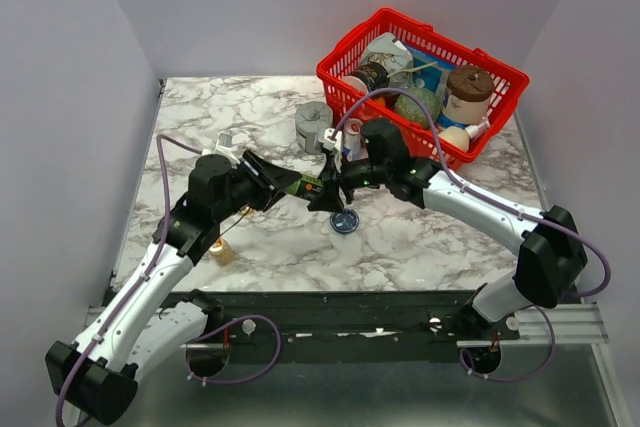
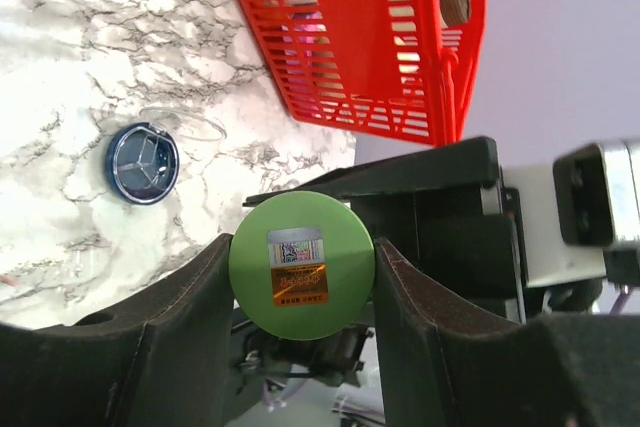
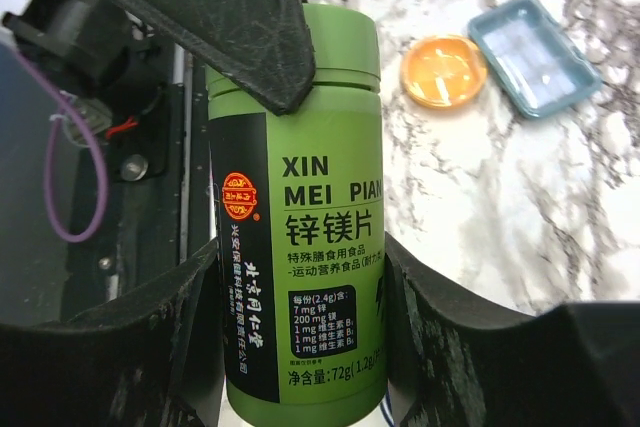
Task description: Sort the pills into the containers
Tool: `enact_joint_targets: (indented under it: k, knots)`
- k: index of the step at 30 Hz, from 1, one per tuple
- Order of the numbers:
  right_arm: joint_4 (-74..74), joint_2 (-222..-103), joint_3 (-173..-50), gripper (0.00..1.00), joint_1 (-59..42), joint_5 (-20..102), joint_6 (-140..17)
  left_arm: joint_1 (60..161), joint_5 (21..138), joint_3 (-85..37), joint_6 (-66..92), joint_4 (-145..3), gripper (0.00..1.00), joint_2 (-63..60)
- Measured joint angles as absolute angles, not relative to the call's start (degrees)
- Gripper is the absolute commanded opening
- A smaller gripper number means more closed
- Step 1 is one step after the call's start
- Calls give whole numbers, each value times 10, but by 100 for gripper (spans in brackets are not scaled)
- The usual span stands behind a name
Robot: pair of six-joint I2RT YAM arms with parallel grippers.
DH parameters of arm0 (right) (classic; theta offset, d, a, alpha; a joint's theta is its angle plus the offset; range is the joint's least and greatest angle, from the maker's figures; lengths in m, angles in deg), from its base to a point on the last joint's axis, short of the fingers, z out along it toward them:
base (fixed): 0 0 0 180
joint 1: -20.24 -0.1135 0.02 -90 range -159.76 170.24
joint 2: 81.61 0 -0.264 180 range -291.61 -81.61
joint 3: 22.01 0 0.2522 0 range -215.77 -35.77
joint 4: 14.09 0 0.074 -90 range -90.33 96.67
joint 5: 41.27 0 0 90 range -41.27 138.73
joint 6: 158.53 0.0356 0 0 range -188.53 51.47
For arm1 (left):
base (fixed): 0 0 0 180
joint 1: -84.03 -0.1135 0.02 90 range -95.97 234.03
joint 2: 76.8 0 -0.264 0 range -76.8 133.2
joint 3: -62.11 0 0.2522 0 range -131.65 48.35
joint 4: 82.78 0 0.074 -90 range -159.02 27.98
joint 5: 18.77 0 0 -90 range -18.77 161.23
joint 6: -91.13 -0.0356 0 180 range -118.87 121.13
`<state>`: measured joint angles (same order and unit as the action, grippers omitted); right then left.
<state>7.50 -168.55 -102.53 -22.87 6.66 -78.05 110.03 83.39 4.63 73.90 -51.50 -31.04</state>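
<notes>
Clamping a green pill bottle point(image 3: 300, 197), my right gripper point(image 3: 300, 282) pinches its body, my left gripper point(image 2: 302, 272) its cap end. Its long axis runs between them, cap leftward.

Green bottle point(image 3: 300, 227) label: "XIN MEI PIAN", "锌镁片" (net "72g" lower down).

Overhead view faces down; both wrist views closely share the green bottle point(image 2: 301, 265).
</notes>
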Motion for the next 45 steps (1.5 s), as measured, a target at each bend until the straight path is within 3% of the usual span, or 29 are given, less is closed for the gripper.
enact_joint_targets:
  k: [1, 4, 11, 20, 25, 31, 37, 45]
  knots:
    - [75, -1686, -1025, 12, -227, 72, -781, 1100, 832, 37, 747, -511, 58, -296]
    - [74, -1685, -1025, 11, -224, 76, -782, 1100, 830, 25, 744, -506, 98, -282]
    - [75, -1685, -1024, 12, -212, 60, -782, 1098, 840, 37, 637, -527, 99, -389]
    - [107, -1683, -1022, 13, -202, -120, -845, 1091, 1000, 79, 188, -530, 99, -551]
    - [160, -1683, -1022, 13, -207, -184, -908, 1092, 1103, 108, 14, -531, 99, -521]
    - [182, -1683, -1022, 14, -210, -205, -936, 1091, 1184, 106, -26, -547, 96, -438]
    - [191, -1683, -1022, 13, -209, -212, -942, 1091, 1212, 107, 3, -602, 89, -443]
    - [191, -1683, -1022, 13, -210, -212, -941, 1091, 1214, 117, 57, -650, 89, -438]
